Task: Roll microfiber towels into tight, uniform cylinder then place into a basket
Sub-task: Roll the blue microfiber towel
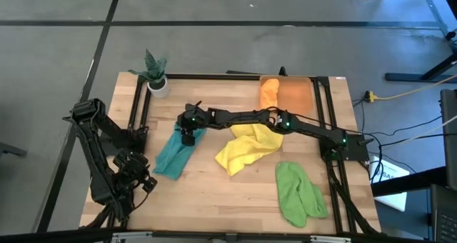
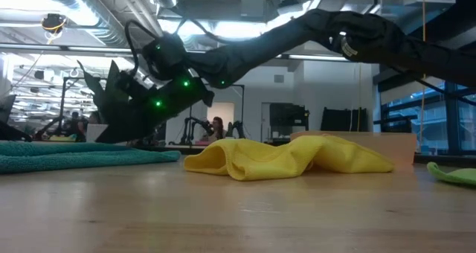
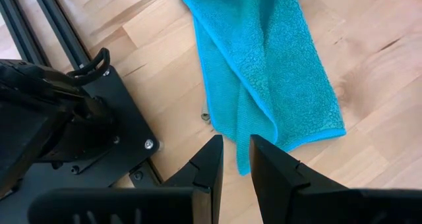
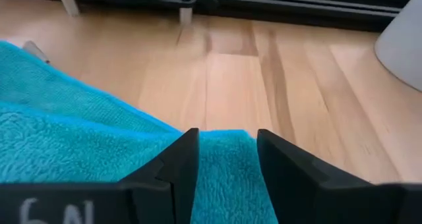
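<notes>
Closest to us lay the green towel, with the yellow towel (image 2: pixel 286 158) crumpled mid-table beside it and the orange towel (image 1: pixel 268 91) in the basket (image 1: pixel 296 96). The right gripper (image 1: pixel 188 136), stretched across, hovered with parted fingers over the teal towel (image 1: pixel 176 152). The left gripper (image 1: pixel 145 181) waited nearby, slightly parted and empty.

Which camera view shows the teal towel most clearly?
The left wrist view: teal towel lies folded lengthwise, nearly whole. The high view shows it small, the low view only edge-on, the right wrist view one corner.
</notes>
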Controlling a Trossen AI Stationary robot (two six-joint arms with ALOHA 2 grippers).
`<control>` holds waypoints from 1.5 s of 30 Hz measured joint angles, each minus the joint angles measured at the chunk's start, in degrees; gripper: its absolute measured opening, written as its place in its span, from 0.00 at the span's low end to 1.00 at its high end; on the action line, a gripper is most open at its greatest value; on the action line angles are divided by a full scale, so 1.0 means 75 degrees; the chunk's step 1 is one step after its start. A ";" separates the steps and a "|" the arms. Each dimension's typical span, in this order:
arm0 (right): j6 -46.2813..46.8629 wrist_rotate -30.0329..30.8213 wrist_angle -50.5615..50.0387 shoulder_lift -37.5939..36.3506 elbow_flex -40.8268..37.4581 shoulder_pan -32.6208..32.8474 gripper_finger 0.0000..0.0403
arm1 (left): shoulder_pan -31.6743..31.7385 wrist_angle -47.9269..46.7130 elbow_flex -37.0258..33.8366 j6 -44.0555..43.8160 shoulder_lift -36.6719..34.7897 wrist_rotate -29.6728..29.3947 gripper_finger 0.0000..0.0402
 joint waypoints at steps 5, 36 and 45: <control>-0.0007 0.0003 -0.0049 0.0075 0.0000 0.0000 0.39 | 0.0000 0.0000 0.0000 0.0000 -0.0002 0.0000 0.16; -0.0093 0.0146 -0.0063 0.0080 0.0000 -0.0012 0.03 | 0.0000 0.0102 0.0000 0.0000 -0.0002 0.0000 0.16; -0.0033 0.0146 0.0183 0.0064 0.0000 -0.0012 0.07 | 0.0000 0.0162 0.0000 0.0003 -0.0002 0.0003 0.16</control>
